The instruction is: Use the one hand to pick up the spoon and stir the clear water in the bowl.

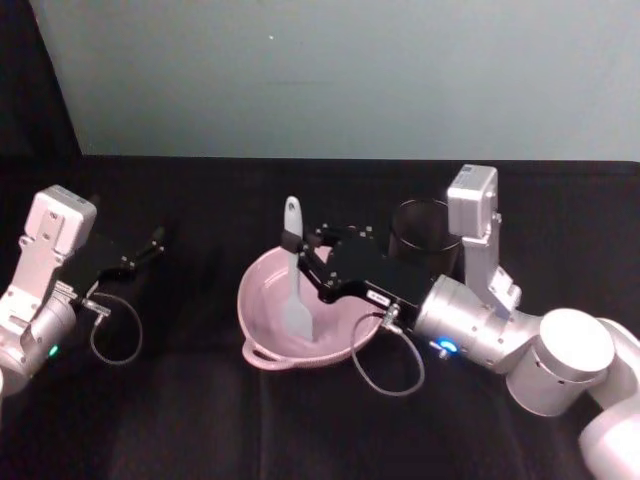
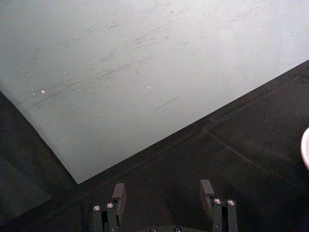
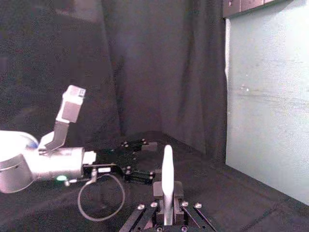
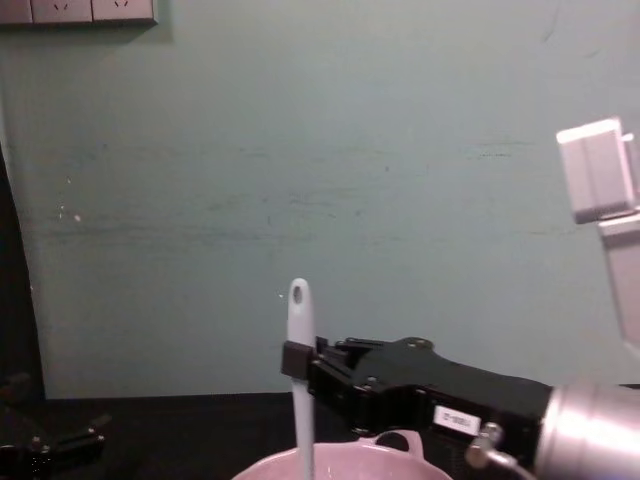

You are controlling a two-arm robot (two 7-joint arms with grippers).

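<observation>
Your right gripper (image 1: 297,244) is clamped on the spoon (image 1: 298,308), its fingers pinching the handle a little below the small hole at the top end. The spoon stands nearly upright, with its flat head reaching down inside the pink bowl (image 1: 252,285). In the chest view the bottom edge of the picture cuts off the lower part of the spoon, so you cannot tell there whether the head touches the bottom. In the head view the head lies against the bowl's inner surface, toward the near side. Water in the bowl is hard to make out. The gripper's black body reaches in over the bowl's right rim, and its cable loops down to the black table (image 1: 200,420) beside the bowl. Just behind the wrist stands the black wire-mesh cup (image 1: 420,232), partly covered by the arm. Your left gripper (image 1: 152,243) is parked well apart on the left, jaws spread wide. In its wrist view the bowl is cut off to a sliver at the edge.
</observation>
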